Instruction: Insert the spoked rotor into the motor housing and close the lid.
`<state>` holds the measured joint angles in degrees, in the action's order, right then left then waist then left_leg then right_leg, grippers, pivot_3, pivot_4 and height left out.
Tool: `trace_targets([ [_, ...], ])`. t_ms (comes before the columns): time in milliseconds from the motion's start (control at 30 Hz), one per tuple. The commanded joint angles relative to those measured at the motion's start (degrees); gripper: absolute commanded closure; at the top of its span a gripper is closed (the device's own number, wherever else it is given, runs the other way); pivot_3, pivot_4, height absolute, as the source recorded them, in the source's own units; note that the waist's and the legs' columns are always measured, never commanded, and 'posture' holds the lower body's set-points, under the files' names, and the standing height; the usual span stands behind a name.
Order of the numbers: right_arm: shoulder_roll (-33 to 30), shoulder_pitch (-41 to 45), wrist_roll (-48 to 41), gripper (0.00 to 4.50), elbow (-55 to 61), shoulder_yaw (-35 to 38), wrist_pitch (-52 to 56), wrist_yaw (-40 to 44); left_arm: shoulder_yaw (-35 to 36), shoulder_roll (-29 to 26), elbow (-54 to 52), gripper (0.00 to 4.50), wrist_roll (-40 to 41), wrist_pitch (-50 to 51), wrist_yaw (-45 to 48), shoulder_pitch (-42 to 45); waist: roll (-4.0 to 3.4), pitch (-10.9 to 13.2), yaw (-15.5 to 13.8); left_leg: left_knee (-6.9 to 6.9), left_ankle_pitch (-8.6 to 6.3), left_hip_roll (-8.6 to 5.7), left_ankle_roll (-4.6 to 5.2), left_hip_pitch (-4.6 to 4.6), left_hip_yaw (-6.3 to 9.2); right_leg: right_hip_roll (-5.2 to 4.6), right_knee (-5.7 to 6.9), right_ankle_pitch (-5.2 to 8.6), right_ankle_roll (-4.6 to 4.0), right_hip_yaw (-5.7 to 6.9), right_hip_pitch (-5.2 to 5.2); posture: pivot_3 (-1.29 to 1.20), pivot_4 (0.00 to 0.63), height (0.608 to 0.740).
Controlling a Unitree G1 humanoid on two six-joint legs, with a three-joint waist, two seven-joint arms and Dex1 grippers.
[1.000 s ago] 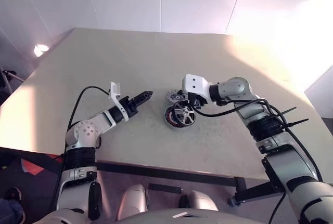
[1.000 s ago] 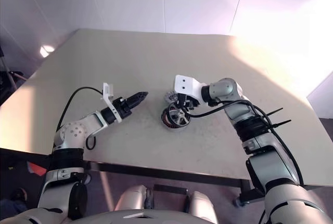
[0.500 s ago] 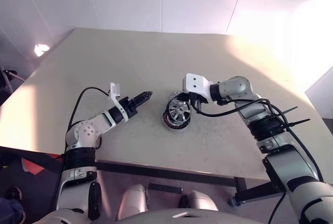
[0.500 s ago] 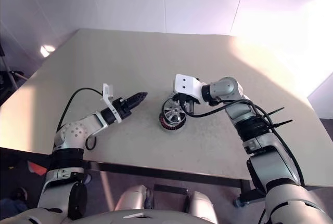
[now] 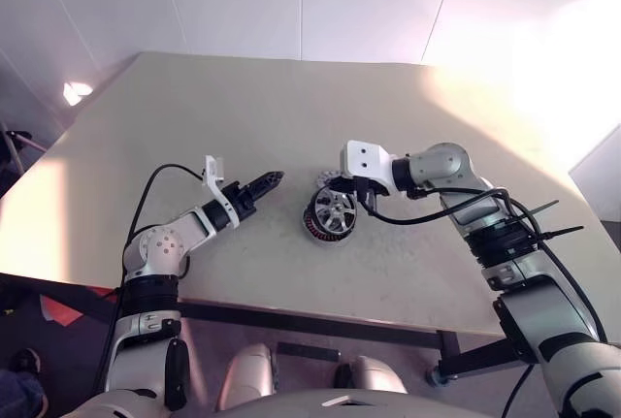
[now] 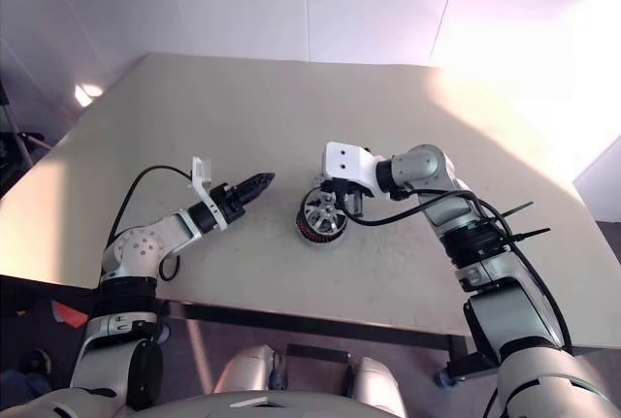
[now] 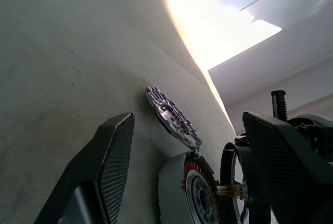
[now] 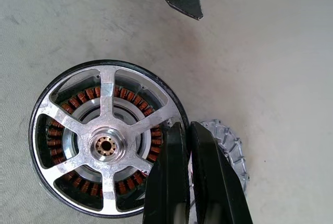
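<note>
The spoked rotor (image 5: 336, 209), black-rimmed with silver spokes, is tilted over the motor housing (image 5: 314, 232) near the table's middle. My right gripper (image 5: 357, 201) is shut on the rotor's rim (image 8: 179, 126). The housing's copper windings (image 8: 78, 102) show between the spokes. In the left wrist view the rotor (image 7: 229, 174) stands a little apart from the housing (image 7: 193, 182), with its brass shaft pointing at the hub. The grey ribbed lid (image 5: 325, 181) rests tilted just behind the housing. My left gripper (image 5: 273, 180) is open and empty, level with the parts and aimed at them from the left.
The beige table (image 5: 243, 108) stretches bare around the parts. Its front edge (image 5: 320, 313) runs close below my arms. White wall panels stand behind the table's far edge.
My right gripper's fingers closed on the rotor's rim, and the rotor shifted slightly left over the housing. The left arm has not moved.
</note>
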<state>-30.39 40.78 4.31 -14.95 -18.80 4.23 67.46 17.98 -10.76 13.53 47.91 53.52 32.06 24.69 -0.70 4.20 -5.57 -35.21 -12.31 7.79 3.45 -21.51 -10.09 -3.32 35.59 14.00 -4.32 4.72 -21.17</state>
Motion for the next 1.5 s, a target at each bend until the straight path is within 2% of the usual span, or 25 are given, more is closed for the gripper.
trace_targets([
  [33,-0.48,0.33,-1.09,4.36,2.66,0.56,0.1,0.57,0.07,0.11,-0.85,0.97,0.47,-0.95,0.49,0.82,0.0,0.0,0.0,0.0,0.0,0.0,0.0,0.0,0.0,0.0,0.0,0.0,0.0,0.0,0.0,0.0,0.0,0.74],
  [467,0.1,0.2,-0.02,4.36,0.56,-0.46,-0.33,0.19,0.34,-0.1,-1.1,0.97,0.37,-1.04,0.39,0.45,0.0,0.0,0.0,0.0,0.0,0.0,0.0,0.0,0.0,0.0,-0.01,0.0,0.0,0.0,0.0,0.0,0.0,0.74],
  [600,0.51,0.42,-0.97,3.49,1.4,0.12,0.58,0.29,0.35,-0.22,-1.0,0.97,0.28,-1.13,0.4,0.48,0.0,0.0,-0.01,0.0,0.0,0.0,0.0,0.0,0.0,0.0,-0.01,0.0,0.0,0.0,0.0,0.0,0.0,0.74],
  [700,0.68,0.8,-1.34,2.44,1.83,0.63,1.18,-0.01,0.31,-0.3,-0.8,0.97,0.17,-1.21,0.53,0.55,0.0,0.0,0.0,0.0,0.0,0.0,0.0,0.0,0.0,0.0,0.0,0.0,0.0,0.0,0.0,0.0,0.0,0.74],
  [1033,-0.41,1.11,-3.49,2.44,3.46,4.56,2.85,-2.0,0.04,-0.78,-0.17,0.97,-0.23,-1.46,1.03,0.88,0.0,0.0,-0.01,0.0,0.0,0.0,0.0,0.0,0.0,0.0,0.0,0.0,0.0,0.0,0.01,0.0,0.0,0.74],
  [1233,-0.94,-6.03,-7.92,2.44,9.01,8.83,8.64,-4.67,-0.43,-2.1,-1.13,0.97,-0.94,-2.09,2.0,0.99,0.02,-0.01,-0.19,0.0,0.0,0.0,0.0,0.01,0.01,0.0,-0.03,0.0,0.0,0.0,0.03,0.0,0.0,0.74],
  [1500,0.53,-11.37,-9.06,2.44,15.35,7.98,13.39,-7.71,-1.87,-4.55,1.08,0.97,-3.31,-2.94,3.63,3.03,0.01,-0.01,-0.11,0.01,-0.03,0.0,-0.15,0.1,0.01,0.0,0.03,0.0,0.01,0.0,0.06,0.0,0.0,0.74],
])
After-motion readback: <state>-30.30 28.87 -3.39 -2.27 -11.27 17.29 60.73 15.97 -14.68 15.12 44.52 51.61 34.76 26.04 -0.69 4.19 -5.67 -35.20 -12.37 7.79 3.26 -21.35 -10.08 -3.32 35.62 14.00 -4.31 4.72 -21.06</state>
